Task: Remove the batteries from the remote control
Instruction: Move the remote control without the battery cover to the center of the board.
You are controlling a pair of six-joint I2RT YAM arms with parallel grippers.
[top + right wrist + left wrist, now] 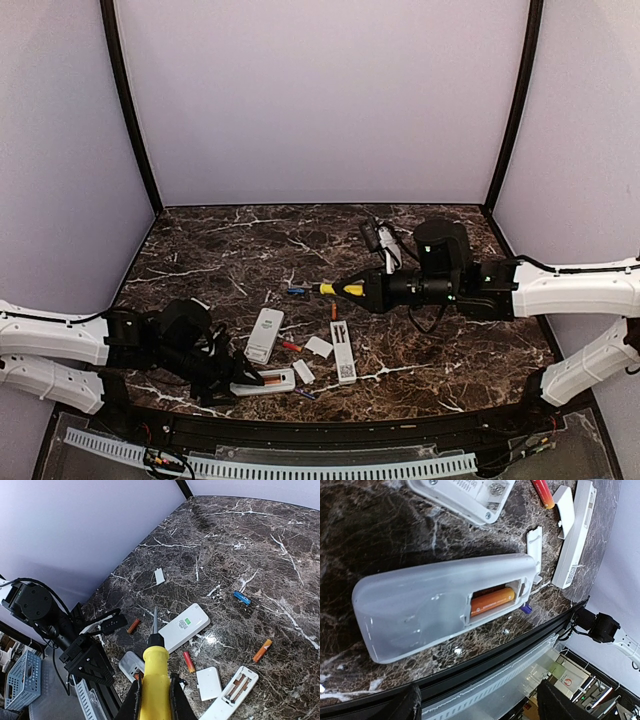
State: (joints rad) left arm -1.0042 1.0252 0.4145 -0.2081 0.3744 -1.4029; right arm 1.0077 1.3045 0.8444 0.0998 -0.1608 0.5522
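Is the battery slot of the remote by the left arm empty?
Not empty: an orange battery lies in the uncovered slot of the remote.

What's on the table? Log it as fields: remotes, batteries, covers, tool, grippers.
remotes: nearest remote, open, loaded cell inside; slim remote, open; third remote
loose: blue cell, orange cell, red cell
covers: wide cover, narrow cover, both off
tool: screwdriver
right gripper: shut on screwdriver
left gripper: open, empty
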